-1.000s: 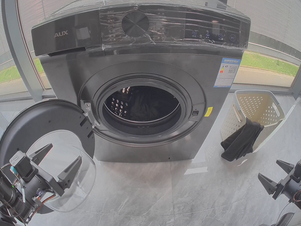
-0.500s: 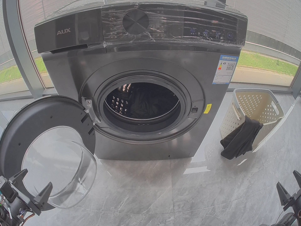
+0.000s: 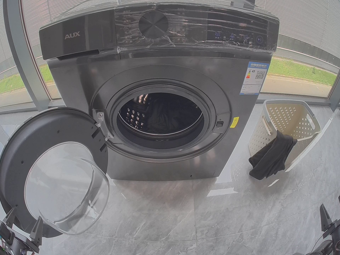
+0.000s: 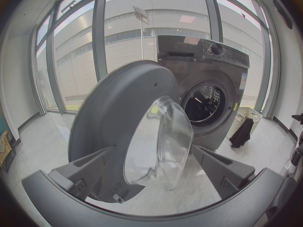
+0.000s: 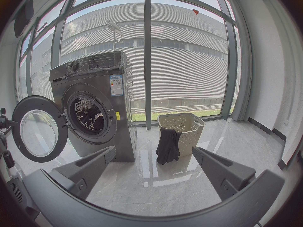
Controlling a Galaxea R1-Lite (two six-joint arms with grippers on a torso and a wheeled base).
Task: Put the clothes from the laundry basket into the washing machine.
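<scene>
Looking like a staged demo room in a commercial building, not a home laundry. Standing alone on glossy grey floor tiles (image 3: 170, 213): washing machine (image 3: 159, 71), plastic film (image 3: 177, 41) wrapping its control panel (image 3: 233, 36), energy label (image 3: 255, 78) sticking on the front. Running floor to ceiling behind it: window walls (image 5: 147, 63), showing a big grey building (image 5: 189, 63) and grass strip (image 3: 304, 71) outside. Sitting on the tiles near the machine's right side: laundry basket (image 3: 294, 121).
</scene>
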